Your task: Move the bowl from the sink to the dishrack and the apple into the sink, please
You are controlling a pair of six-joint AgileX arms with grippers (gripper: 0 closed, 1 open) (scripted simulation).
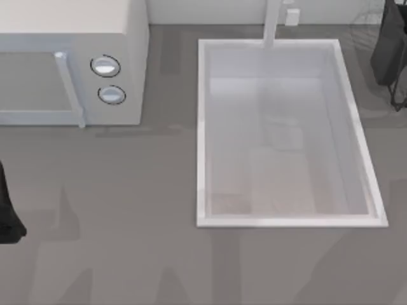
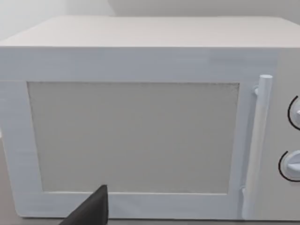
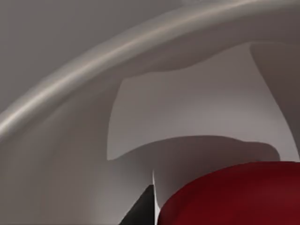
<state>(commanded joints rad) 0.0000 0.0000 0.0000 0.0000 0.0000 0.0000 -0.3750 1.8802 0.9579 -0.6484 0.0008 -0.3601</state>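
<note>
Two arms sit at frame edges: left arm [image 1: 7,213] lower left, right arm [image 1: 389,47] upper right. Tool states cannot be told. Sink [image 1: 203,133] centre-right; apple [image 3: 234,194] close before right wrist.

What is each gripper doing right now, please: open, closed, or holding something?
Left gripper: parked at the table's left edge; cannot be told.
Right gripper: at the table's far right, close to the apple; cannot be told.

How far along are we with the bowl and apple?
Looks done: the sink holds no bowl. In hand: the right pincer is by the dishrack, the apple close before its camera. Left: the apple into the sink. The left pincer sits parked at the table's left edge.
</note>
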